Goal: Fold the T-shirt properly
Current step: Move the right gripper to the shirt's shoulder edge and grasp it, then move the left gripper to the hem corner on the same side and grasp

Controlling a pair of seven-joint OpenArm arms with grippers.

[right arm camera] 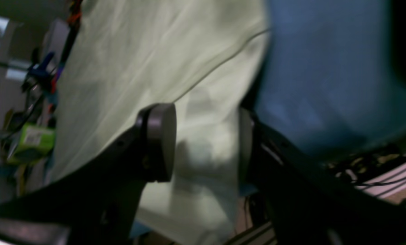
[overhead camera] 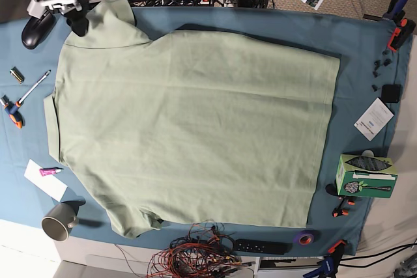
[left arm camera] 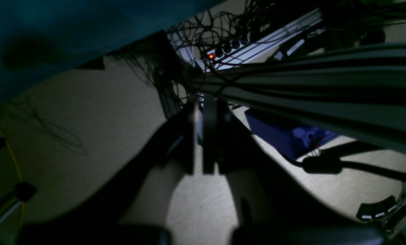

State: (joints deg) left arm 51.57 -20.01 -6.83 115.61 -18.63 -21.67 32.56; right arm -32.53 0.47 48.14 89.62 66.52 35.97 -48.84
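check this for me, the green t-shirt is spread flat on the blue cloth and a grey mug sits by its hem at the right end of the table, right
Not quite. The T-shirt does lie flat on the blue cloth, but the grey mug sits at the left end, near the sleeve, not by the hem on the right. The base view shows this.

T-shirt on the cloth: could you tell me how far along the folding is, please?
Done: the T-shirt lies spread flat on the cloth, with no fold made. In hand: the right fingers stand open in the air above a sleeve edge, not gripping it. The left fingers are shut on nothing, off the table over the floor. Left: every fold, sleeves and body.
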